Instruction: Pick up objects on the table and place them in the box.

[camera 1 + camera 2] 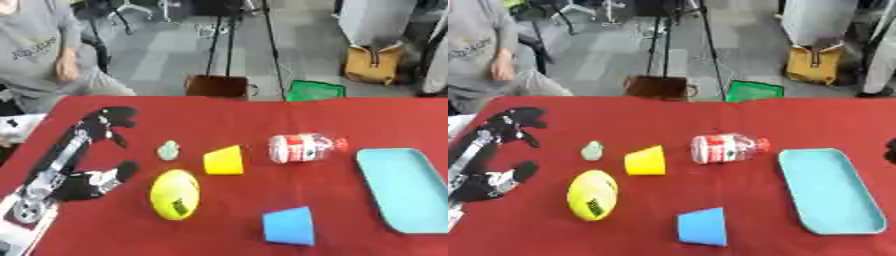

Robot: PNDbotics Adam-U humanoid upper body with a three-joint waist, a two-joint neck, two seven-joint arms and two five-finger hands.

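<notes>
Red-covered surface (227,112), seen from above. Left hand (109,120) at the left side, over the red cloth, fingers spread and mostly straight — holding nothing. Its thumb (122,171) shows lower down, apart from the fingers, nothing between them. Black and silver forearm (54,160) runs from the lower left corner up to the hand.

A dark shape (890,150) at the right edge of the right eye view, level with the tray; cannot tell whether it is the right hand, or how its fingers stand.

Things on the surface, all lying free:
- small pale green object (168,149), just right of the left hand, shape unclear
- yellow cup (224,160) on its side, just right of the green object
- yellow ball-like object (174,194) with a dark mark on its lower part, below the green object and cup, near the thumb
- blue cup (290,226) on its side, near the front edge, right of the yellow ball-like object
- clear bottle (302,147) with a red and white label and red cap, lying on its side, cap toward the tray, between yellow cup and tray
- light blue tray (404,187), shallow, at the right side — nothing in it, well apart from the left hand
</notes>
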